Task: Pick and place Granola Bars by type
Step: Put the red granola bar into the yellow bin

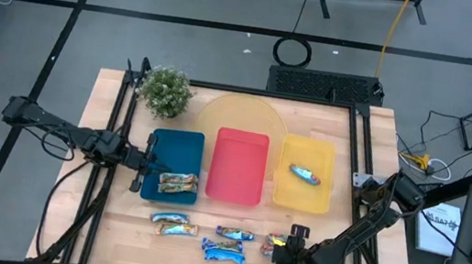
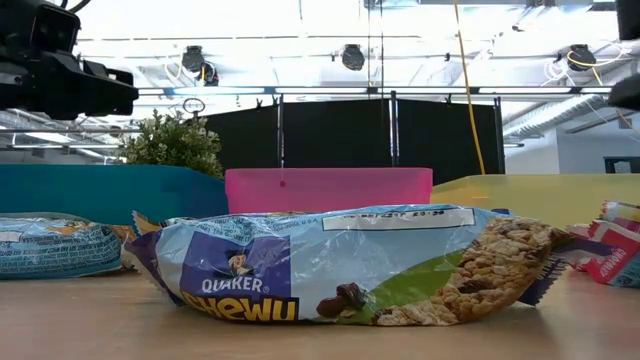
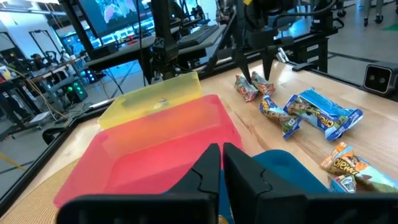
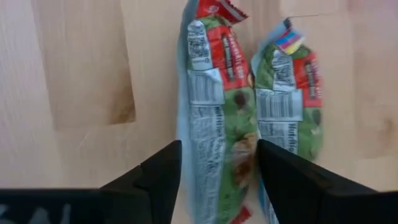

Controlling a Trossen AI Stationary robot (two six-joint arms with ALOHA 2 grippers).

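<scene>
Two silvery-teal bars with red [image 4: 214, 118] [image 4: 289, 93] lie side by side on the table near its near edge. My right gripper [image 4: 217, 177] [image 1: 287, 245] is open and points down, with one finger on either side of the left one of the pair. Blue-wrapped bars [image 1: 223, 254] [image 1: 234, 234] and tan ones [image 1: 174, 228] lie flat on the wood beside them. Two tan bars rest in the blue tray [image 1: 174, 146], and one bar [image 1: 305, 174] in the yellow tray [image 1: 302, 201]. My left gripper [image 3: 221, 162] [image 1: 145, 160] is shut and hangs over the blue tray's left side.
A red tray [image 1: 241, 151] sits between the blue and yellow ones. A potted plant [image 1: 166, 91] stands at the far left corner. A round pale board [image 1: 238, 114] lies behind the trays. Bare wood shows to the left of and in front of the loose bars.
</scene>
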